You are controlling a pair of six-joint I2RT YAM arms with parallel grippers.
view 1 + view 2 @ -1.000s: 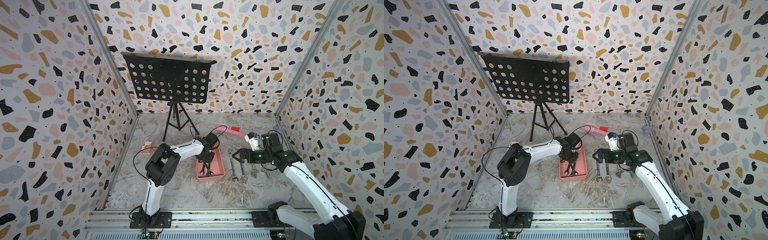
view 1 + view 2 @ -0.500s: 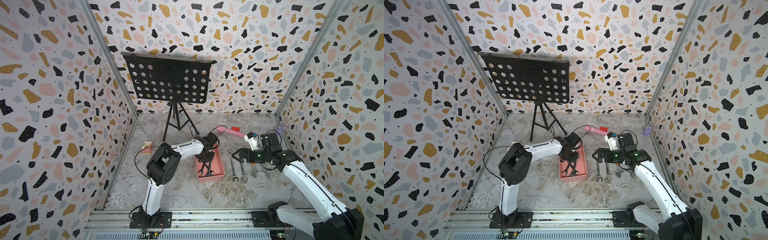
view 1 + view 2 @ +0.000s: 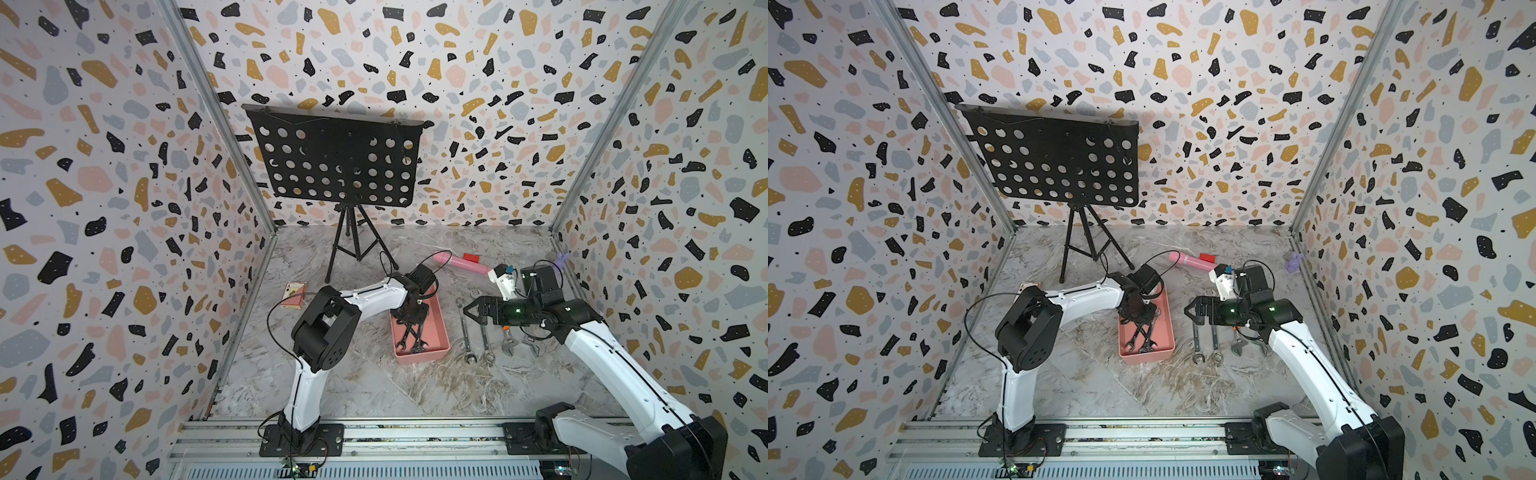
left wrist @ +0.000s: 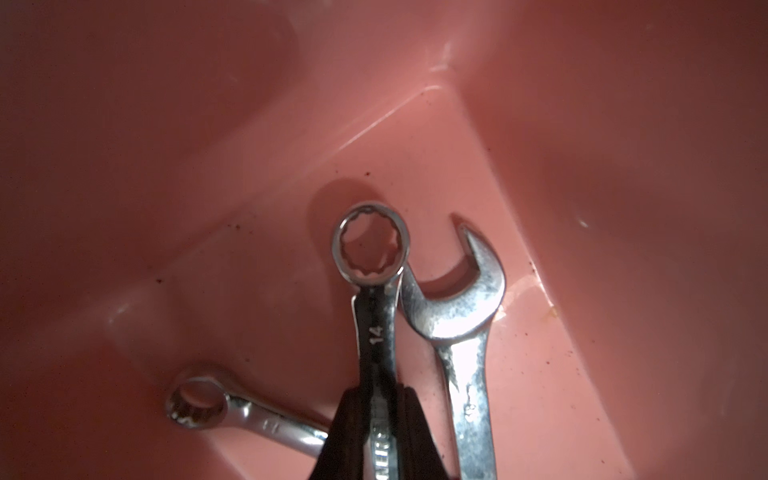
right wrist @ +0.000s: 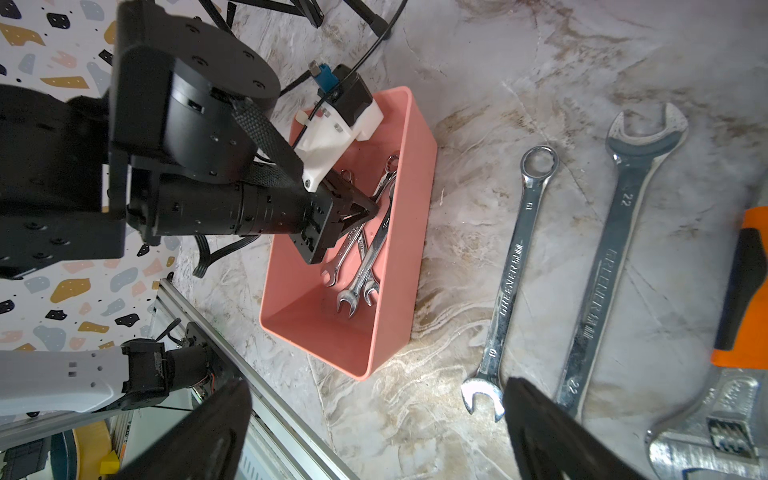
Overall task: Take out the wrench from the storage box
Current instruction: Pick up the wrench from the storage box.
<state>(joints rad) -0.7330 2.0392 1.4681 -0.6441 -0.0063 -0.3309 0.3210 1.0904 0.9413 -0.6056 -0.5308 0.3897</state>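
The left claw (image 4: pixel 377 409) is clamped on the shank of the slim chrome steel wrench (image 4: pixel 376 332), probably stiff and slick, inside the salmon-pink plastic storage box (image 4: pixel 602 145).

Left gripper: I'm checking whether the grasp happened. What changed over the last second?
The left gripper closed onto the shaft of the wrench marked 14, inside the storage box. The right gripper stayed open and in place; the box and the wrenches lying outside it did not move.
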